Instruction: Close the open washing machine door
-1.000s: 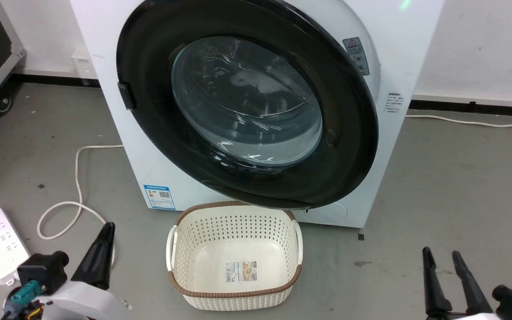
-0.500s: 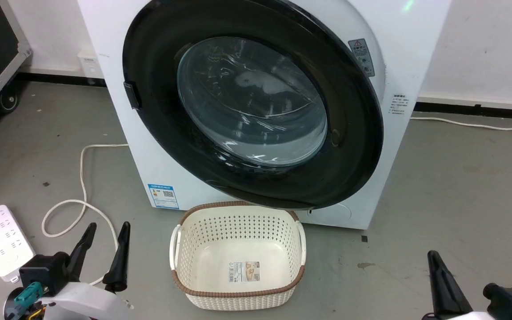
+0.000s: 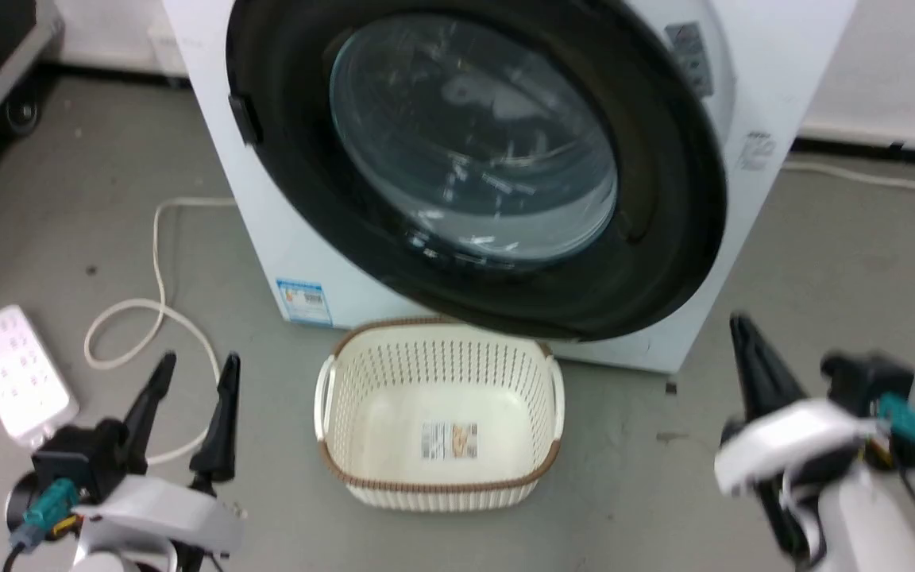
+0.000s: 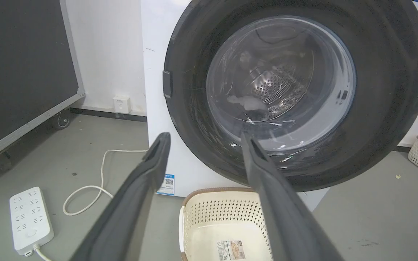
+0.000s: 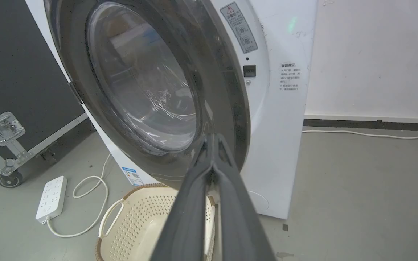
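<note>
Since the washing machine door (image 3: 664,199) hangs ajar, free edge rightward, it lies ahead and left of the pressed-together right gripper (image 5: 213,139), the nearer one; left gripper (image 3: 200,362) spread.

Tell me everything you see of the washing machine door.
The washing machine door is large and round: a wide glossy black rim around a bulging clear glass bowl, with a small black block on its left edge. It stands ajar, its right edge out from the washing machine, overhanging a cream basket. Nothing visibly touches it.
</note>
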